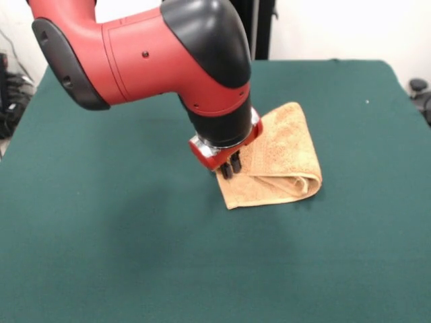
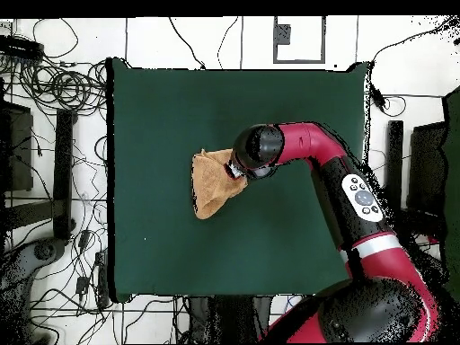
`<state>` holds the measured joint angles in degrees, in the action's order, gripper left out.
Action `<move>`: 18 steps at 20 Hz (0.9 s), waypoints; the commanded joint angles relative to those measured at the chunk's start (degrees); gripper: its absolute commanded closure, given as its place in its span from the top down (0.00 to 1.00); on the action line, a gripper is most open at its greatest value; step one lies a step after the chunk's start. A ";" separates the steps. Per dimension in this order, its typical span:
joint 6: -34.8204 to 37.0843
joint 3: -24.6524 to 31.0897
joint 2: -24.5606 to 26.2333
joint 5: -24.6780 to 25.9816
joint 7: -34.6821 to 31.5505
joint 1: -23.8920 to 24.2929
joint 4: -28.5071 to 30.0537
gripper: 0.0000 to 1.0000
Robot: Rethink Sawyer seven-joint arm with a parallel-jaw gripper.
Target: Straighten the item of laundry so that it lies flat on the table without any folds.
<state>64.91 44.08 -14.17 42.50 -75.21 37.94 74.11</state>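
The item of laundry, a tan terry towel, lies folded over on itself on the green table, with a thick rolled fold along its near right edge. My gripper comes down at the towel's left corner. Its two black fingers stand close together, pinched on the cloth's edge there. In the overhead view the towel shows as a crumpled wedge near the table's middle, and the arm's wrist covers its right corner and the gripper.
The red and black arm reaches in from the upper left of the front view and hangs over the table's middle. Cables and stands lie on the floor around the table's edges.
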 commanded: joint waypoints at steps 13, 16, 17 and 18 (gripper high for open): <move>5.83 1.30 -11.19 -3.40 12.29 -0.37 1.61 0.00; 4.84 1.81 -13.05 -4.14 12.93 0.22 2.25 0.00; 4.53 1.87 -13.45 -4.44 12.86 0.35 2.55 0.00; 4.03 2.12 -14.12 -4.98 12.64 0.68 3.12 0.00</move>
<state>64.99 44.07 -23.12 39.62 -75.21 38.60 74.69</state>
